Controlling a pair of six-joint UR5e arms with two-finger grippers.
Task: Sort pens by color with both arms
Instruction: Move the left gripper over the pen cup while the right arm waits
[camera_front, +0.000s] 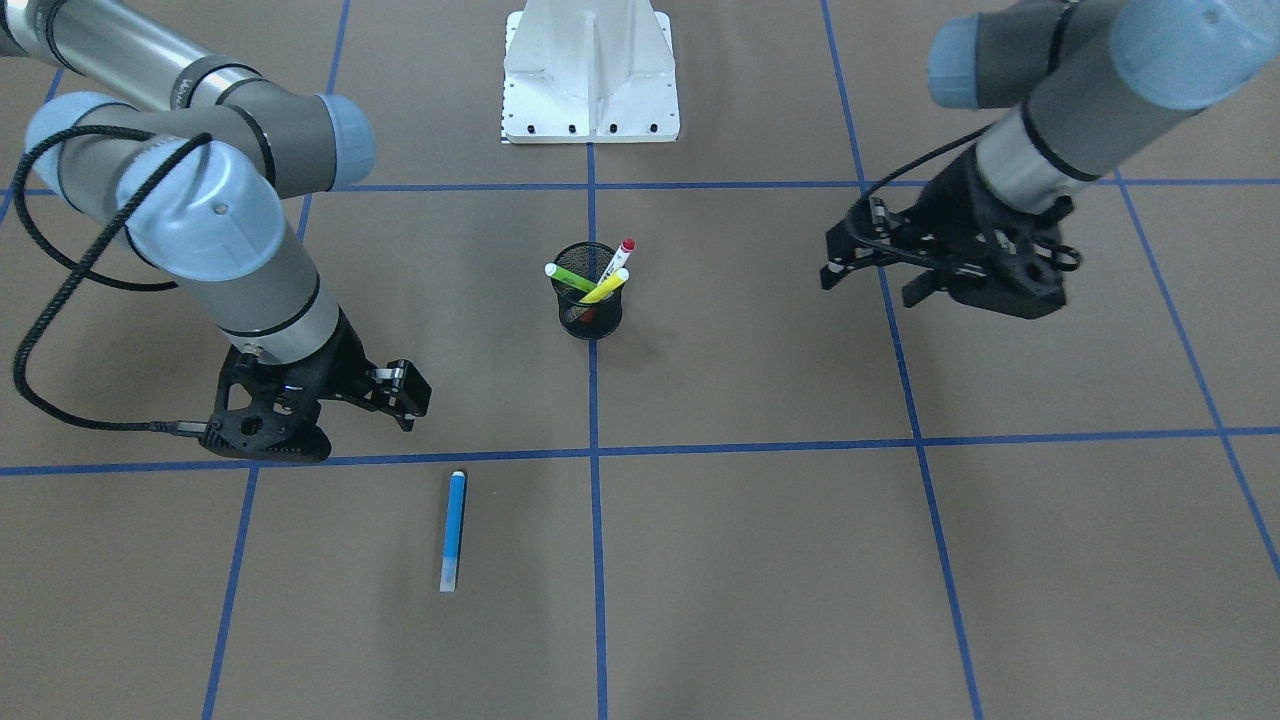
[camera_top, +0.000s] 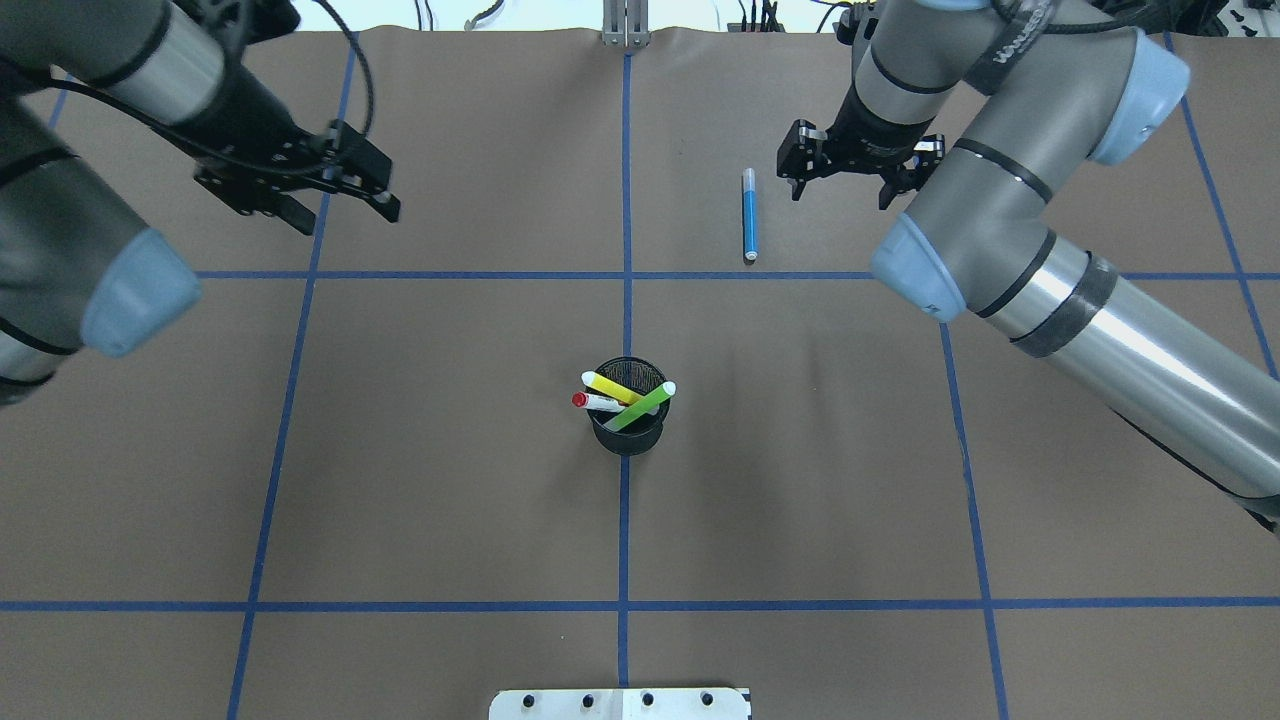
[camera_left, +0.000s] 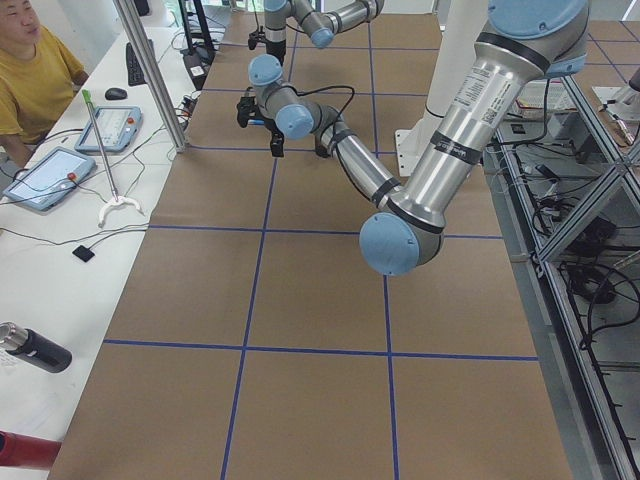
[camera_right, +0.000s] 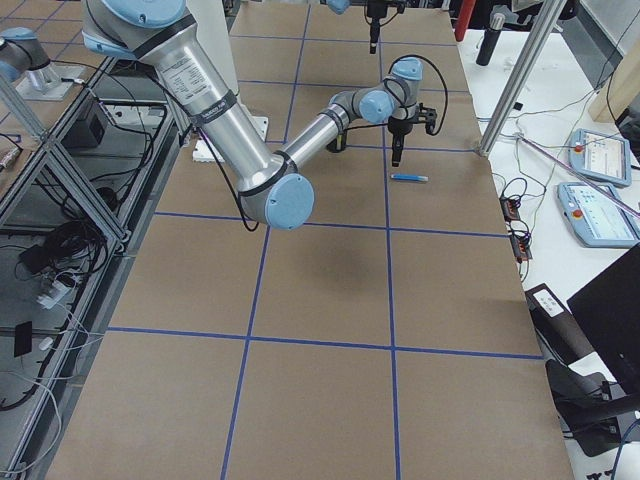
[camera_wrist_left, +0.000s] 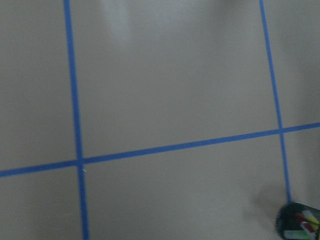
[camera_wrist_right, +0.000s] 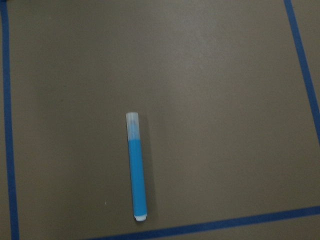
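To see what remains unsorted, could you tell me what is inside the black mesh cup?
The black mesh cup holds three leaning pens: a green pen, a yellow pen and a red-capped white pen. Their lower ends are hidden, as is the cup's bottom.

The worktop (camera_top: 450, 450) is covered in brown paper and divided into squares by blue tape lines (camera_top: 624, 540). A white pedestal (camera_front: 590, 80) is bolted at the middle of its robot-side edge. Along the operators' edge a white bench (camera_left: 60, 270) is set, where touch panels (camera_left: 45, 178), cables and a black bottle (camera_left: 35, 348) are laid; a person in a yellow shirt (camera_left: 30, 80) is seated there. Aluminium framing (camera_right: 60, 190) is seen beyond the robot-side edge. Even, soft light is cast.
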